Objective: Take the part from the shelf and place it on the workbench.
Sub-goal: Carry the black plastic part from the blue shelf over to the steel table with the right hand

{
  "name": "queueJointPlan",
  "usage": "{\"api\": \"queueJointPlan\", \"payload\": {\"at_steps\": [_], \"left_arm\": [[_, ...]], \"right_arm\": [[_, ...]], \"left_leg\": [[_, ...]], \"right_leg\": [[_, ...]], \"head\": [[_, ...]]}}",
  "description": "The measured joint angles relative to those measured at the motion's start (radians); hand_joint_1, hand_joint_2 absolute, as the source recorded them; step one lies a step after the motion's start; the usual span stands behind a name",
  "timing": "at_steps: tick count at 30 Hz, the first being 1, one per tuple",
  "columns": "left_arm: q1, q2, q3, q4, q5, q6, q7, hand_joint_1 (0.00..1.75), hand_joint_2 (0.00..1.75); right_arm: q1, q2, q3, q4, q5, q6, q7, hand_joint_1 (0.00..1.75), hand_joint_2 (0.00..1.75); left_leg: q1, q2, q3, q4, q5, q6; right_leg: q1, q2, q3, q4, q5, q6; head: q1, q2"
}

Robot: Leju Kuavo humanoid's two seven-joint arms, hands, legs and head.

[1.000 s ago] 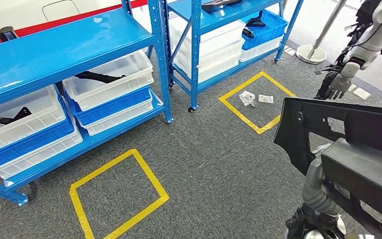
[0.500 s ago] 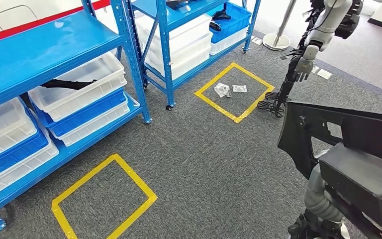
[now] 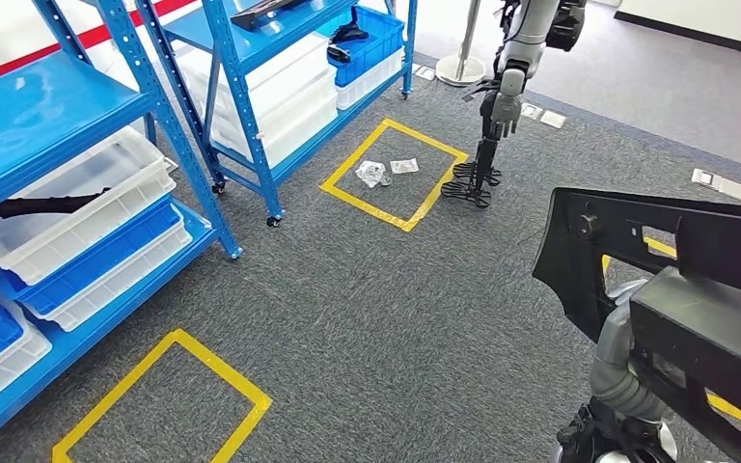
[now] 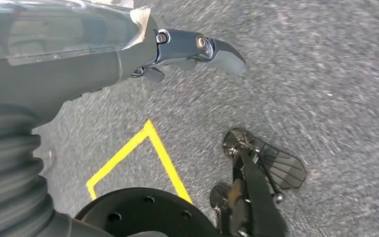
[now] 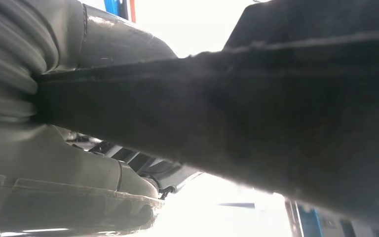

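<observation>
Step in hand, as I judge it: the carry. The part is off the shelf and not yet set down, so pick done, place pending.

Surroundings: blue shelf [image 3: 48, 106] along the left side of the head view, loaded with white bins [image 3: 87, 183]. One bin holds another long black piece [image 3: 43, 204]. Grey carpet floor [image 3: 376, 318] lies ahead, marked with yellow tape squares [image 3: 363, 208]. A second robot [image 3: 502, 87] stands to the right of the far square, just beside its right corner.

Part [image 3: 675, 280]: large black moulded panel, matte, rigid-looking. It is held up in front of my right side, well clear of the floor and well apart from the shelf. It has a flat face with a rectangular cut-out and a round hole near its left end, and a boxy block stands out lower down. In the right wrist view it runs as a broad dark bar across the frame.

Right hand [image 5: 103, 187]: under the part and bearing on it. I take it as gripping the part, though the fingers are largely hidden behind it.

Left hand [image 4: 128, 54]: hanging over the floor, holding nothing, fingers [image 4: 222, 49] stretched out loosely.

Next move calls for: getting the bench in front of me, then approaching squarely. The panel is wide and sticks out past my arm, so I need clearance from the shelf uprights and the other robot. Then lower it flat onto the bench before loosening my grip.

Risk: one-handed hold on a long panel, so it may tilt or slip.
</observation>
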Motion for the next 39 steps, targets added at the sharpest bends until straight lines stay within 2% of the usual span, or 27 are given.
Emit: {"api": "queueJointPlan", "payload": {"at_steps": [1, 3, 5, 7, 9, 10, 11, 13, 14, 15, 16, 18, 19, 21, 23, 24, 25, 26, 27, 29, 30, 31, 32, 34, 36, 38, 39], "left_arm": [[0.0, 0.0, 0.0, -0.001, 0.001, 0.0, -0.001, 0.0, 1.75], [0.0, -0.002, 0.0, -0.003, 0.002, -0.001, -0.001, 0.0, 1.75], [0.0, -0.004, 0.0, -0.004, 0.002, -0.001, -0.002, 0.0, 1.75], [0.001, -0.007, 0.001, -0.006, 0.002, -0.002, -0.003, 0.0, 1.75], [0.004, -0.01, 0.001, -0.006, 0.002, -0.002, -0.003, 0.0, 1.75], [0.004, -0.011, 0.001, -0.006, 0.002, -0.002, -0.003, 0.0, 1.75], [0.005, -0.013, 0.001, -0.007, 0.002, -0.002, -0.004, 0.0, 1.75], [0.005, -0.016, 0.001, -0.008, 0.002, -0.002, -0.004, 0.0, 1.75], [0.005, -0.018, 0.001, -0.009, 0.002, -0.002, -0.004, 0.0, 1.75], [0.006, -0.019, 0.001, -0.011, 0.002, -0.003, -0.004, 0.0, 1.75], [0.006, -0.021, 0.001, -0.013, 0.002, -0.003, -0.005, 0.0, 1.75], [0.005, -0.022, 0.001, -0.016, 0.002, -0.003, -0.006, 0.0, 1.75], [0.004, -0.023, 0.001, -0.017, 0.002, -0.003, -0.006, 0.0, 1.75], [0.003, -0.024, 0.001, -0.019, 0.002, -0.003, -0.007, 0.0, 1.75], [0.005, -0.024, 0.001, -0.02, 0.001, -0.003, -0.007, 0.0, 1.75], [0.007, -0.025, 0.001, -0.02, 0.001, -0.004, -0.007, 0.0, 1.75], [0.008, -0.025, 0.001, -0.02, 0.0, -0.005, -0.007, 0.0, 1.75], [0.009, -0.025, 0.001, -0.02, 0.0, -0.007, -0.007, 0.0, 1.75], [0.01, -0.025, 0.001, -0.02, 0.0, -0.009, -0.007, 0.0, 1.75], [0.01, -0.025, 0.001, -0.022, 0.0, -0.013, -0.009, 0.0, 1.75], [0.01, -0.026, 0.001, -0.024, 0.001, -0.014, -0.01, 0.0, 1.75], [0.009, -0.027, 0.001, -0.026, 0.001, -0.014, -0.011, 0.0, 1.75], [0.009, -0.028, 0.001, -0.028, 0.002, -0.014, -0.012, 0.0, 1.75], [0.008, -0.033, 0.002, -0.031, 0.005, -0.014, -0.014, 0.0, 1.75], [0.008, -0.038, 0.002, -0.032, 0.007, -0.015, -0.015, 0.0, 1.75], [0.009, -0.041, 0.002, -0.033, 0.01, -0.015, -0.016, 0.0, 1.75], [0.01, -0.041, 0.003, -0.034, 0.012, -0.015, -0.016, 0.0, 1.75]], "right_arm": [[-0.001, 0.0, 0.0, 0.0, 0.0, 0.0, 0.001, 1.75, 1.75], [-0.002, 0.001, 0.0, 0.0, 0.001, 0.001, 0.003, 1.75, 1.75], [-0.004, 0.0, 0.0, -0.001, 0.001, 0.002, 0.005, 1.75, 1.75], [-0.01, 0.0, 0.001, -0.001, 0.002, 0.004, 0.008, 1.75, 1.75], [-0.014, 0.0, 0.002, -0.001, 0.004, 0.005, 0.011, 1.75, 1.75], [-0.014, 0.0, 0.003, -0.001, 0.004, 0.006, 0.012, 1.75, 1.75], [-0.014, 0.0, 0.003, -0.001, 0.005, 0.006, 0.012, 1.75, 1.75], [-0.014, 0.0, 0.003, -0.001, 0.005, 0.006, 0.015, 1.75, 1.75], [-0.016, 0.0, 0.003, -0.001, 0.005, 0.007, 0.016, 1.75, 1.75], [-0.017, 0.001, 0.004, -0.001, 0.005, 0.007, 0.017, 1.75, 1.75], [-0.018, 0.001, 0.004, -0.002, 0.005, 0.007, 0.018, 1.75, 1.75], [-0.017, 0.002, 0.004, -0.003, 0.005, 0.007, 0.018, 1.75, 1.75], [-0.016, 0.002, 0.003, -0.004, 0.005, 0.007, 0.018, 1.75, 1.75], [-0.015, 0.003, 0.003, -0.006, 0.005, 0.008, 0.019, 1.75, 1.75], [-0.015, 0.005, 0.004, -0.008, 0.005, 0.008, 0.019, 1.75, 1.75], [-0.014, 0.006, 0.004, -0.008, 0.005, 0.008, 0.019, 1.75, 1.75], [-0.013, 0.006, 0.004, -0.008, 0.005, 0.008, 0.019, 1.75, 1.75], [-0.012, 0.006, 0.004, -0.008, 0.005, 0.008, 0.019, 1.75, 1.75], [-0.011, 0.006, 0.004, -0.009, 0.006, 0.008, 0.02, 1.75, 1.75], [-0.011, 0.006, 0.004, -0.011, 0.006, 0.01, 0.022, 1.75, 1.75], [-0.011, 0.006, 0.004, -0.012, 0.006, 0.011, 0.023, 1.75, 1.75], [-0.011, 0.006, 0.004, -0.013, 0.006, 0.012, 0.025, 1.75, 1.75], [-0.01, 0.006, 0.004, -0.014, 0.006, 0.013, 0.026, 1.75, 1.75], [-0.008, 0.005, 0.004, -0.017, 0.005, 0.018, 0.028, 1.75, 1.75], [-0.009, 0.004, 0.004, -0.02, 0.005, 0.022, 0.029, 1.75, 1.75], [-0.01, 0.003, 0.004, -0.021, 0.004, 0.024, 0.029, 1.75, 1.75], [-0.01, 0.002, 0.004, -0.021, 0.003, 0.026, 0.03, 1.75, 1.75]], "left_leg": [[-0.003, -0.008, 0.009, -0.021, 0.002, 0.002], [-0.009, 0.01, 0.013, -0.03, 0.006, 0.007], [-0.007, 0.034, 0.021, -0.042, 0.016, 0.017], [-0.004, 0.06, 0.024, -0.048, 0.022, 0.023], [-0.004, 0.087, 0.022, -0.048, 0.023, 0.025], [-0.003, 0.101, 0.021, -0.048, 0.022, 0.024], [-0.002, 0.113, 0.022, -0.047, 0.021, 0.022], [0.002, 0.135, 0.024, -0.045, 0.017, 0.013], [0.001, 0.144, 0.024, -0.042, 0.012, 0.004], [0.0, 0.153, 0.024, -0.04, 0.007, -0.005], [-0.002, 0.161, 0.025, -0.04, 0.004, -0.013], [0.0, 0.179, 0.031, -0.046, 0.003, -0.026], [0.003, 0.178, 0.034, -0.045, 0.0, -0.032], [0.008, 0.136, 0.017, 0.001, -0.039, -0.039], [0.007, 0.082, -0.042, 0.126, -0.112, -0.038], [0.006, 0.072, -0.075, 0.191, -0.138, -0.036], [0.004, 0.068, -0.098, 0.231, -0.147, -0.032], [0.003, 0.066, -0.104, 0.236, -0.135, -0.026], [0.0, 0.061, -0.091, 0.201, -0.105, -0.019], [-0.005, 0.023, -0.032, 0.07, -0.033, 0.004], [-0.008, 0.006, -0.008, 0.017, -0.01, 0.011], [-0.011, -0.006, 0.006, -0.015, -0.001, 0.015], [-0.015, -0.004, 0.01, -0.024, -0.001, 0.017], [-0.017, 0.019, 0.015, -0.033, 0.006, 0.02], [-0.014, 0.043, 0.023, -0.046, 0.015, 0.027], [-0.012, 0.064, 0.027, -0.052, 0.019, 0.031], [-0.013, 0.074, 0.026, -0.052, 0.019, 0.032]], "right_leg": [[-0.001, 0.009, -0.003, 0.0, 0.002, 0.004], [-0.004, 0.026, -0.012, -0.002, 0.007, 0.017], [-0.003, 0.001, -0.03, 0.02, -0.002, 0.024], [-0.002, -0.05, -0.077, 0.112, -0.045, 0.022], [-0.004, -0.072, -0.137, 0.236, -0.089, 0.024], [-0.007, -0.077, -0.151, 0.267, -0.095, 0.03], [-0.012, -0.081, -0.145, 0.257, -0.085, 0.04], [-0.021, -0.112, -0.078, 0.137, -0.041, 0.065], [-0.021, -0.132, -0.042, 0.072, -0.021, 0.071], [-0.021, -0.147, -0.016, 0.027, -0.009, 0.068], [-0.019, -0.154, -0.005, 0.006, -0.005, 0.059], [-0.013, -0.135, -0.009, 0.004, -0.002, 0.034], [-0.015, -0.124, -0.011, 0.003, 0.0, 0.025], [-0.019, -0.104, -0.013, 0.001, 0.006, 0.009], [-0.015, -0.085, -0.017, 0.001, 0.008, -0.002], [-0.011, -0.074, -0.019, 0.001, 0.009, -0.006], [-0.007, -0.062, -0.021, 0.001, 0.01, -0.009], [-0.003, -0.049, -0.021, 0.002, 0.011, -0.01], [0.001, -0.037, -0.02, 0.002, 0.012, -0.011], [0.007, -0.013, -0.019, 0.002, 0.012, -0.011], [0.009, -0.003, -0.019, 0.003, 0.013, -0.009], [0.01, 0.006, -0.021, 0.003, 0.014, -0.007], [0.01, 0.015, -0.024, 0.003, 0.017, -0.003], [0.006, 0.024, -0.033, 0.005, 0.02, 0.007], [0.01, -0.011, -0.058, 0.046, 0.0, 0.01], [0.011, -0.056, -0.1, 0.13, -0.04, 0.007], [0.009, -0.065, -0.126, 0.184, -0.061, 0.007]], "head": [[0.0, 0.0], [-0.001, 0.0], [0.001, 0.0], [0.007, 0.0], [0.011, 0.0], [0.012, 0.0], [0.013, 0.0], [0.014, 0.0], [0.016, 0.0], [0.016, 0.0], [0.015, 0.0], [0.011, 0.0], [0.009, 0.0], [0.006, 0.0], [0.002, 0.0], [0.001, 0.0], [0.001, 0.0], [0.0, 0.0], [0.0, 0.0], [0.001, 0.0], [0.001, 0.0], [0.001, 0.0], [0.001, 0.0], [0.001, 0.0], [0.004, 0.0], [0.008, 0.0], [0.009, 0.0]]}}
